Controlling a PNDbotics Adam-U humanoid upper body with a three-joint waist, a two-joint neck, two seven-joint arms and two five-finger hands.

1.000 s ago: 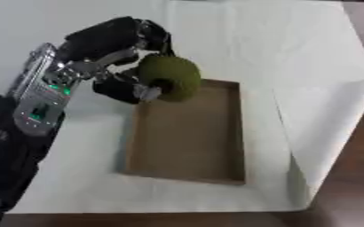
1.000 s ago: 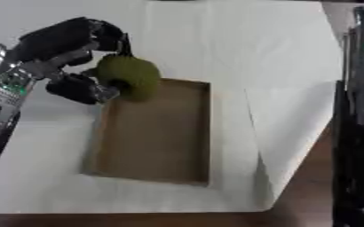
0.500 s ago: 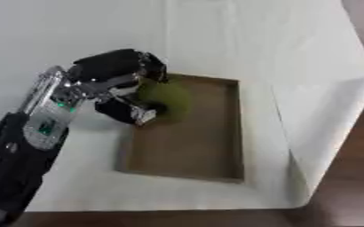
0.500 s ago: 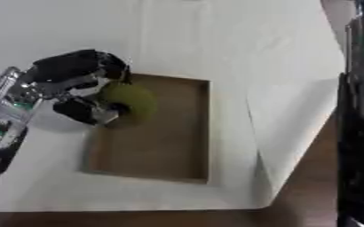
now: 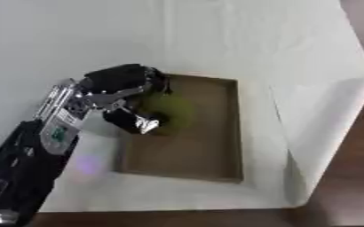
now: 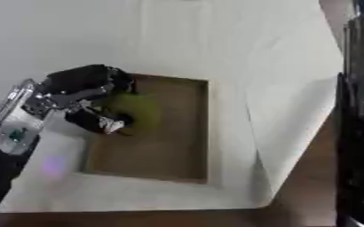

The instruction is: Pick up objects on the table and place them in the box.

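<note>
I have the left hand (image 5: 127, 99) over the far-left part of the box (image 5: 216, 128), its fingers (image 5: 142, 82) curled over the top of a round green object (image 5: 169, 113) and the thumb side (image 5: 142, 124) hooked under its near edge. The green object is blurred in both eye views, so I can only call it a rounded, yellow-green lump; it sits just to the right of my palm, inside the box outline and against the box's left wall. I cannot tell whether it rests on the box floor or hangs above it.

The box is a shallow brown tray with low walls, long side running away from me. Nearer than the hand and to its right, the rest of the box floor is bare brown. The box lies on a pale cloth (image 5: 216, 40) that covers the bench (image 5: 348, 190); to the right of the hand, past the box, the cloth has a folded-over flap (image 5: 325, 111), and dark wood of the bench shows at the right and near edges.

My left forearm (image 5: 37, 150) runs from the lower-left corner up to the hand, silver at the wrist with a small green patch. The right arm (image 6: 360, 124) shows only as a dark vertical bulk along the right edge of the right eye view; I cannot see the right hand itself.
</note>
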